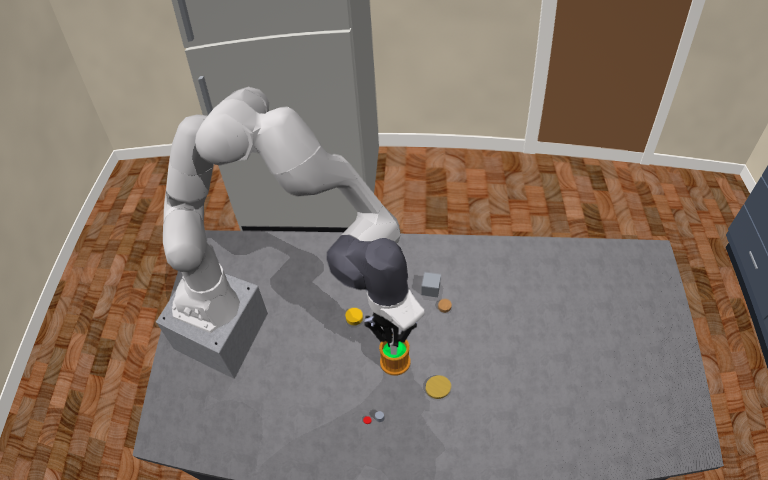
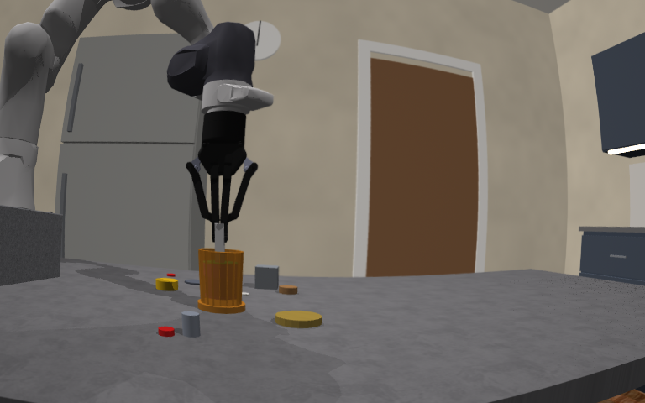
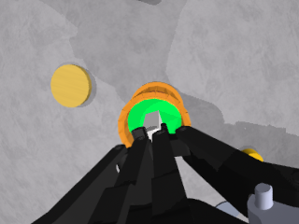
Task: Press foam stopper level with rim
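An orange ribbed jar (image 1: 394,363) (image 2: 221,280) (image 3: 125,126) stands upright on the grey table (image 1: 566,339). A green foam stopper (image 1: 398,350) (image 3: 140,119) sits inside it; in the side view the jar wall hides it, so its top is below the rim. My gripper (image 1: 393,343) (image 2: 219,243) (image 3: 155,122) is shut on a pale grey bar. It points straight down over the jar's mouth, with the bar reaching down past the rim to the middle of the stopper.
A flat yellow disc (image 1: 438,386) (image 2: 298,318) (image 3: 70,86) lies near the jar. A small yellow puck (image 1: 353,315) (image 2: 166,284), a grey cube (image 1: 431,283) (image 2: 266,277) and a brown puck (image 1: 444,305) (image 2: 287,289) lie behind it. A red puck (image 1: 367,420) (image 2: 165,331) and a grey cylinder (image 1: 379,415) (image 2: 191,324) lie in front.
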You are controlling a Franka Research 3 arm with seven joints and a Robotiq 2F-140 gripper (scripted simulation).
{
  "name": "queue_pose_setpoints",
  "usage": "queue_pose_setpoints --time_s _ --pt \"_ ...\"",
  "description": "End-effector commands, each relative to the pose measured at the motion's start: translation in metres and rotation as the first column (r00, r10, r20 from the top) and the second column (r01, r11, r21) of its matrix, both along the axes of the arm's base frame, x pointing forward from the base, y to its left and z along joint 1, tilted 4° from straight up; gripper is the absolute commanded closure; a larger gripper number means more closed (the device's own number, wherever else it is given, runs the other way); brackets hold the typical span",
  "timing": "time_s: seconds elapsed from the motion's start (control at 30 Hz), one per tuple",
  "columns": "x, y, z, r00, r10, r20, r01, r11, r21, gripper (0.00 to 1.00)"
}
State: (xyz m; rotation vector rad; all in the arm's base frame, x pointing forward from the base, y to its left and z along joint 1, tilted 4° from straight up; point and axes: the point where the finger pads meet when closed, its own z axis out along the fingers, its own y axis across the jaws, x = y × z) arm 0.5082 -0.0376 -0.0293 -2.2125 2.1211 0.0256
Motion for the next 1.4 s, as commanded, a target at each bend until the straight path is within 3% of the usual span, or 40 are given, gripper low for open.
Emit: queue_pose_setpoints --time_s 0.0,0.77,1.37 --pt "-0.011 0.002 -0.009 1.0 0.009 -0.024 -0.009 1.0 0.0 1.0" --pt "-0.011 0.002 -0.007 1.0 0.009 -0.024 -0.009 1.0 0.0 1.0" --pt "-0.005 -0.001 0.029 1.0 0.009 -0.024 -0.009 1.0 0.0 1.0"
